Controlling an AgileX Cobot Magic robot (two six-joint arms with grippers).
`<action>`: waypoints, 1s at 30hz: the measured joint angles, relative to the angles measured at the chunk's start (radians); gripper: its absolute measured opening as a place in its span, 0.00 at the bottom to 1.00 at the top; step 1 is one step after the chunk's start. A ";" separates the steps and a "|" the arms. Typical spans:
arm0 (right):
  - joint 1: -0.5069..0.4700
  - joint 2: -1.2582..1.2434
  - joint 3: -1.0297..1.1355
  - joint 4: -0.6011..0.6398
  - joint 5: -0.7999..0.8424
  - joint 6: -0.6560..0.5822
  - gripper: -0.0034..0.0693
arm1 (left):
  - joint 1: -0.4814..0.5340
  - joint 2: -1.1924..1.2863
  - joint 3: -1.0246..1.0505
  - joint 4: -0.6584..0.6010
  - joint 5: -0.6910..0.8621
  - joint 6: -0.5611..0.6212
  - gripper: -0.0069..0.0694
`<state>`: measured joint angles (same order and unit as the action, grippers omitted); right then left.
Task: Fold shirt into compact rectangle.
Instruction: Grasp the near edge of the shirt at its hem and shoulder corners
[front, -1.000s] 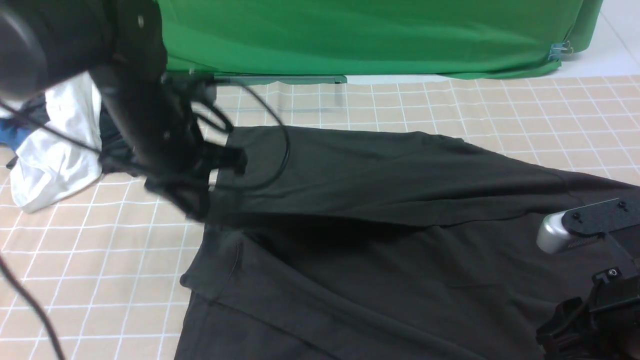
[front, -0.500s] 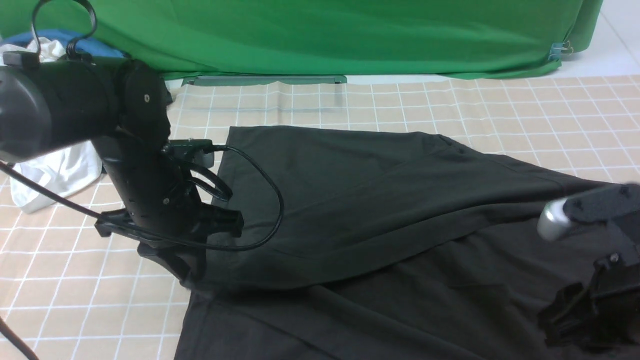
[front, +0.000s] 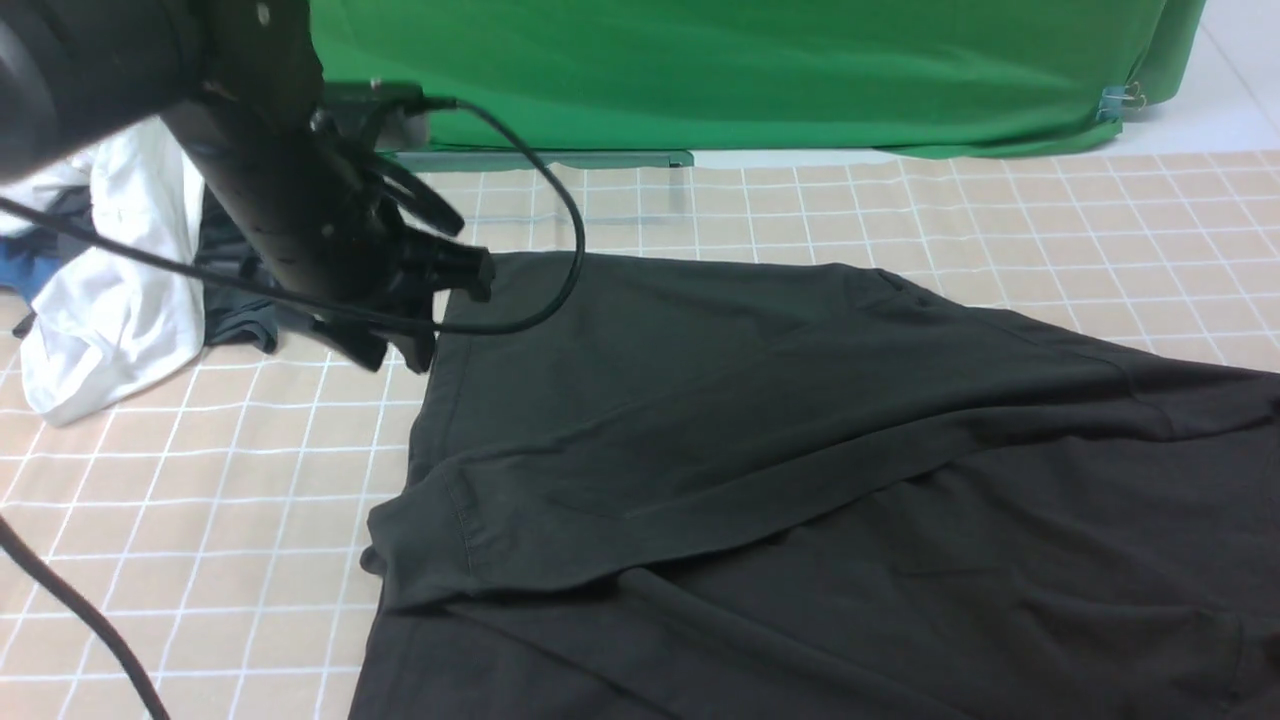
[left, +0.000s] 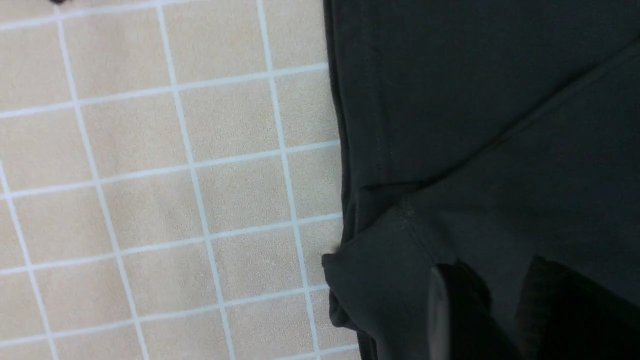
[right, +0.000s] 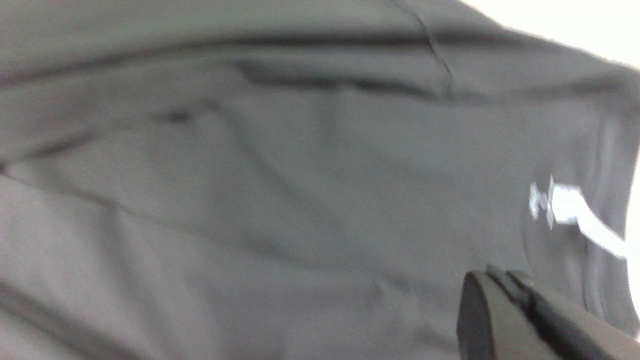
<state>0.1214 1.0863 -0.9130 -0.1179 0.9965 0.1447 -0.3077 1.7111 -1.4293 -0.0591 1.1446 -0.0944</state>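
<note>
Shirt (front: 800, 400) lies spread on the checked table (front: 200, 500), one long side laid over the body as a first fold. Still broad; several folds left, I judge. Left claw (left: 492, 285) hangs over its far-left edge, jaws narrowly apart, empty. Right claw (right: 500, 295) pressed shut above the cloth, gripping nothing visible.

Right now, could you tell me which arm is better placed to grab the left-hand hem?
Probably left: the left gripper hangs by the shirt's bottom hem; the right gripper is outside the front view.
</note>
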 joint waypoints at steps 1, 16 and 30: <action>-0.037 0.009 0.000 0.040 0.040 -0.043 0.10 | 0.000 -0.007 0.004 -0.007 0.007 0.007 0.19; -0.106 0.036 0.000 0.235 0.049 -0.202 0.10 | -0.185 -0.328 0.671 -0.117 -0.035 -0.068 0.17; -0.106 0.036 0.000 0.255 0.023 -0.235 0.11 | -0.207 -0.319 0.883 -0.130 -0.196 -0.148 0.79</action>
<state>0.0152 1.1228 -0.9130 0.1373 1.0196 -0.0900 -0.5150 1.3923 -0.5461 -0.1892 0.9487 -0.2425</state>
